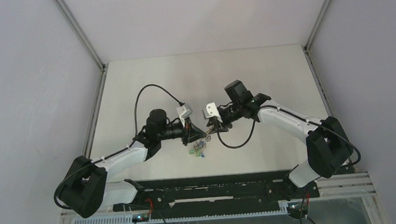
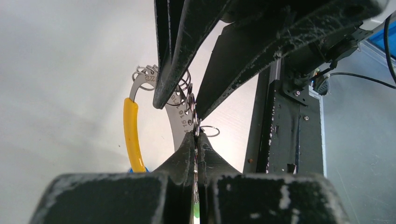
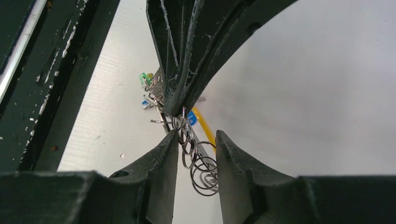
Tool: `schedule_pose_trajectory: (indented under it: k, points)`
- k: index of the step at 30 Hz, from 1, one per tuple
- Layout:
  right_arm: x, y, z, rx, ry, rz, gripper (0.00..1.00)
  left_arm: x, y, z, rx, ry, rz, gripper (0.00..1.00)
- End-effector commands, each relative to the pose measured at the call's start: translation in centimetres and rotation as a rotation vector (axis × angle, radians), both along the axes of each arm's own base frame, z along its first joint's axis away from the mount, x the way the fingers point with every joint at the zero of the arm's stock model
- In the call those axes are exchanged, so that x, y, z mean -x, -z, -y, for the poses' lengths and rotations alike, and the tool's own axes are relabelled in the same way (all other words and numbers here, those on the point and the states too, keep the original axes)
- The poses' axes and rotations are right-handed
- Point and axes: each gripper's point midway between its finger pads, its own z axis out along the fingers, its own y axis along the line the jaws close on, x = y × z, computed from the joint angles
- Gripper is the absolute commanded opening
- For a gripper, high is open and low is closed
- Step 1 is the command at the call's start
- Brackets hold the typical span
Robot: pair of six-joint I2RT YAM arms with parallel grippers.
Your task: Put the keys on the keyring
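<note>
The keyring (image 3: 201,168) is found over the middle of the table (image 1: 267,75), between the two grippers. Its yellow band (image 2: 132,135) and green and blue tags (image 1: 198,151) are seen just on the near side. The silver rings are pinched by the left gripper (image 2: 196,136), jaws pressed together. The right gripper (image 3: 196,135) is spread, a finger on either side of the ring chain; contact cannot be told.
</note>
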Motion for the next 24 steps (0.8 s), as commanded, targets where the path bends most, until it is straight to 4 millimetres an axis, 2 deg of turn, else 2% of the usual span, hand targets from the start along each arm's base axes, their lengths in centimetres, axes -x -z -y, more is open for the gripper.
schedule_pose_trajectory:
  k: [1, 9, 17, 21, 24]
  points:
    - [-1.7, -1.9, 0.3, -0.064, 0.022, 0.009, 0.31, 0.0, -5.4, 1.5, 0.119, 0.086, 0.174, 0.00]
    - [-0.7, -0.8, 0.4, -0.030, -0.014, -0.028, 0.28, 0.7, -5.9, 1.4, 0.133, 0.126, 0.219, 0.00]
    - [-1.1, 0.3, 1.1, 0.018, 0.011, -0.045, 0.08, 1.8, -6.9, 0.9, 0.173, 0.156, 0.298, 0.00]
    - [-1.1, 0.5, 1.2, 0.024, 0.013, -0.052, 0.01, 2.0, -7.0, 0.8, 0.180, 0.155, 0.315, 0.00]
    - [-1.0, 0.0, 1.2, 0.002, 0.006, -0.059, 0.00, 2.0, -6.8, 0.8, 0.179, 0.156, 0.315, 0.00]
